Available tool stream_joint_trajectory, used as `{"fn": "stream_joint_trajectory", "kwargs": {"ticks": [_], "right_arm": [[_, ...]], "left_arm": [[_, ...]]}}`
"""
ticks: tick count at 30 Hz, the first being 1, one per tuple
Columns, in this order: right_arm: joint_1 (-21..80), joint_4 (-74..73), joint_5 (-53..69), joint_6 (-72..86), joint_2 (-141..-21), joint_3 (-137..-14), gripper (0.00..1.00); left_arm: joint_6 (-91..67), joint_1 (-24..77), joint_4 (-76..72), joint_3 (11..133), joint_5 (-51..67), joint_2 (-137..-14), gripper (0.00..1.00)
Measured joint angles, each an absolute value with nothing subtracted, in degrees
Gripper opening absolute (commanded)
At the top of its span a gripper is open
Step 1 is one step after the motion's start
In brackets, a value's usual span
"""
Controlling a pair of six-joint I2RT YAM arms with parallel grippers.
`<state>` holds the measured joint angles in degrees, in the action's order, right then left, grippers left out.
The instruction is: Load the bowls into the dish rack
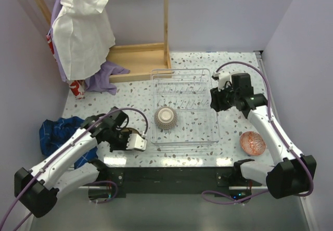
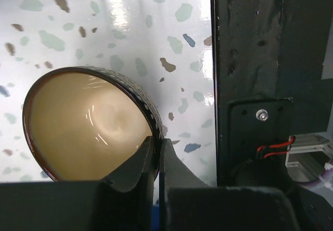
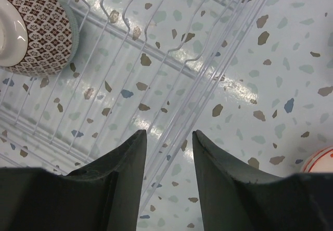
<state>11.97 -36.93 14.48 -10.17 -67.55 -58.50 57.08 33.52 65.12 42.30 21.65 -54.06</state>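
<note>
The wire dish rack (image 1: pixel 184 80) stands mid-table. A brown patterned bowl (image 1: pixel 166 118) lies upside down in its front left part; it also shows in the right wrist view (image 3: pixel 36 30). My left gripper (image 1: pixel 136 140) is shut on the rim of a dark bowl with a cream inside (image 2: pixel 88 124), held left of the rack's front corner near the table's front edge. My right gripper (image 1: pixel 217 102) is open and empty above the rack's right side; the rack's wires (image 3: pixel 171 80) pass below its fingers. A red patterned bowl (image 1: pixel 252 143) sits on the table at the front right.
A wooden frame (image 1: pixel 139 59) with a hanging white cloth (image 1: pixel 80 23) stands at the back left. A purple cloth (image 1: pixel 104 77) and a blue cloth (image 1: pixel 60 129) lie at the left. The black mounting bar (image 2: pixel 270 85) runs along the near edge.
</note>
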Motion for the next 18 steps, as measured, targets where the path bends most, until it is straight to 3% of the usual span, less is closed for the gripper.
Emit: {"fn": "stream_joint_trajectory", "kwargs": {"ticks": [4,6,8,9,12,18], "right_arm": [[11.97,-37.32,14.92,-10.26,-67.55,-59.18,0.42],[11.97,-37.39,15.9,-10.04,-67.55,-59.27,0.36],[11.97,-37.76,16.67,-9.78,-67.57,-59.48,0.23],[11.97,-38.11,17.34,-9.58,-67.68,-59.81,0.12],[11.97,-38.63,19.2,-9.17,-68.34,-61.21,0.03],[11.97,-39.66,21.12,-8.97,-69.82,-64.42,0.02]], "left_arm": [[55.22,33.52,70.48,50.72,20.71,-53.36,0.0],[53.43,33.52,70.74,55.29,21.04,-53.74,0.0],[51.03,33.52,70.57,59.42,22.2,-55.31,0.0],[49.34,33.52,69.93,62.06,23.66,-57.12,0.0],[45.34,33.52,66.28,67.44,28.71,-62.22,0.0],[38.22,33.52,55.66,71.7,44.86,-73.41,0.0]]}}
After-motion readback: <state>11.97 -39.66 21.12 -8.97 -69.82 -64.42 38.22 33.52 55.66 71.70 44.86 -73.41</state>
